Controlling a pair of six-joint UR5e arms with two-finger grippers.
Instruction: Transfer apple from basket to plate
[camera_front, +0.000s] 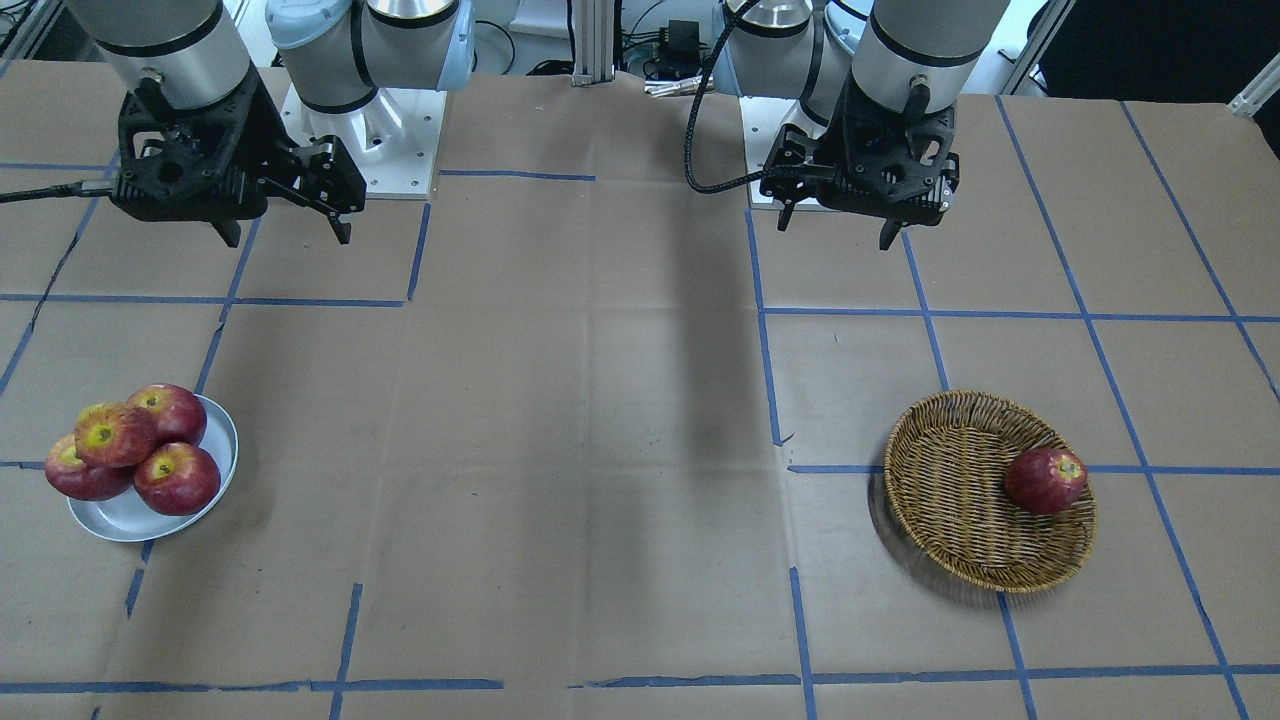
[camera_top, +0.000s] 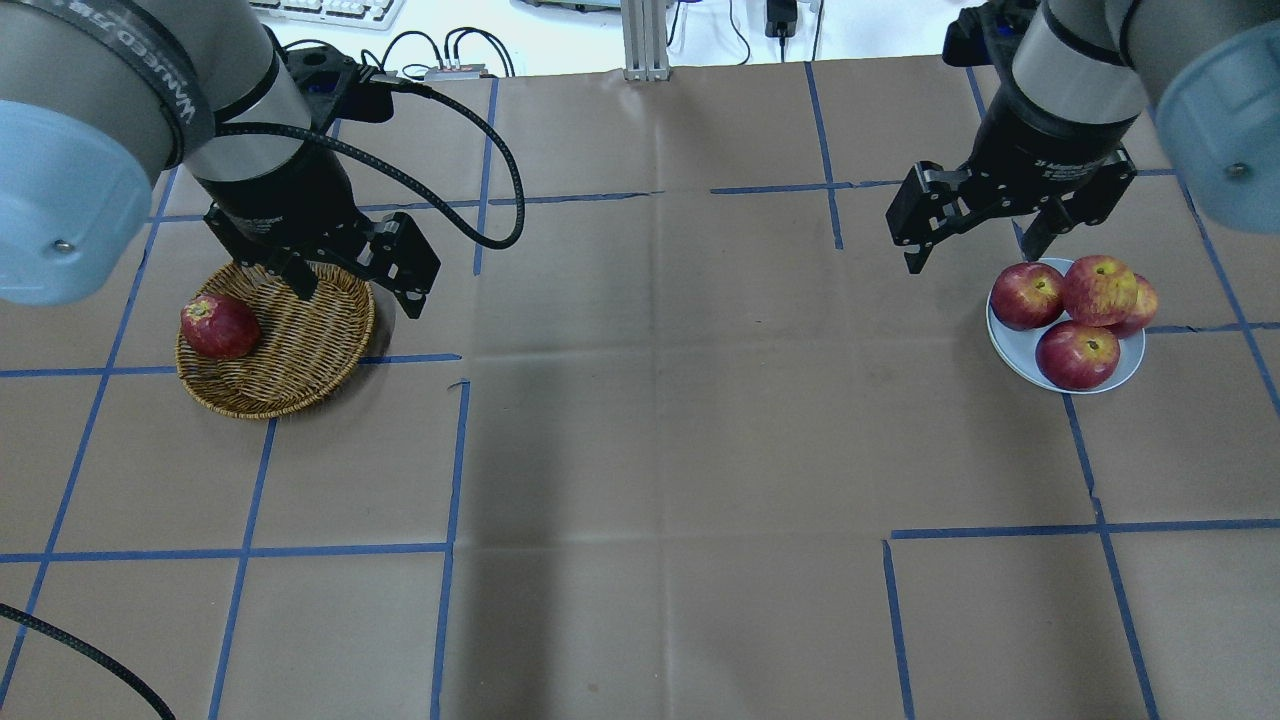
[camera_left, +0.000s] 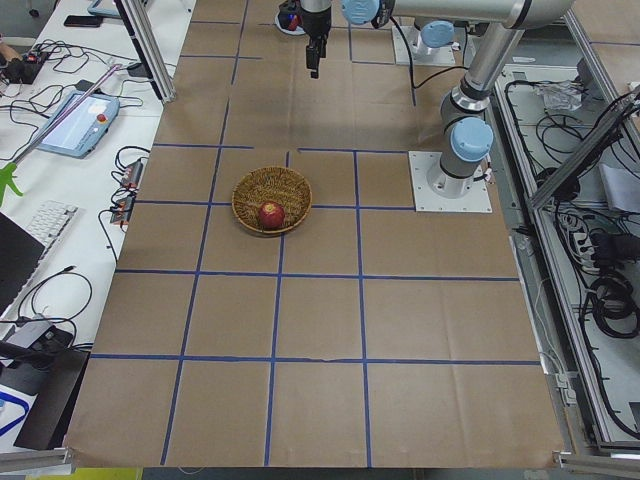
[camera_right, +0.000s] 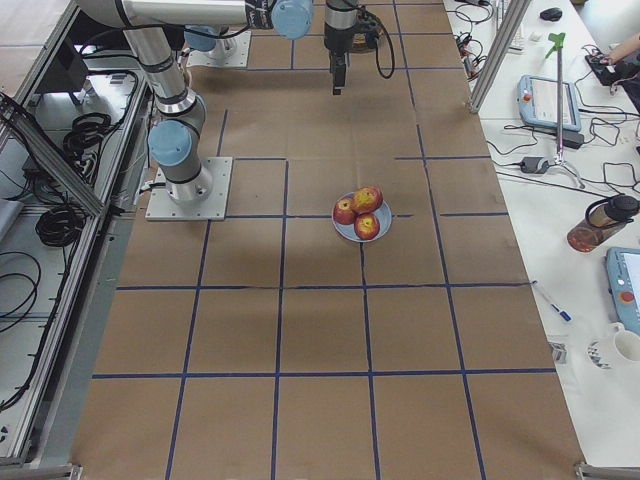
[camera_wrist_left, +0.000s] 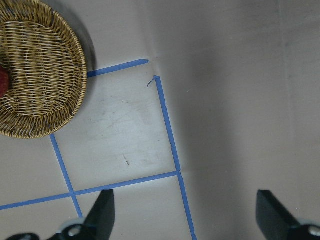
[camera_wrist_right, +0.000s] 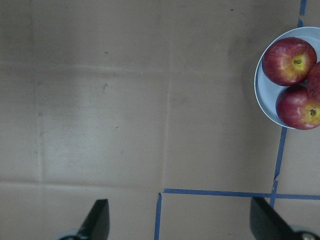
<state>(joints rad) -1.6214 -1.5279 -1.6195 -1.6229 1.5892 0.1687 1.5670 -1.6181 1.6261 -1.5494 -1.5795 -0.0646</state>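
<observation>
The pale streaky apple with a broad yellow-green stem patch lies on top of three darker red apples on the white plate; it also shows in the overhead view on the plate. The wicker basket holds one deep-red apple. My left gripper hangs open and empty, high above the table by the basket's far side. My right gripper hangs open and empty, high above the table, left of the plate in the overhead view.
The table is covered in brown paper with blue tape lines. The arm bases stand at the table's robot side. The left wrist view shows the basket at upper left; the right wrist view shows the plate's rim at upper right.
</observation>
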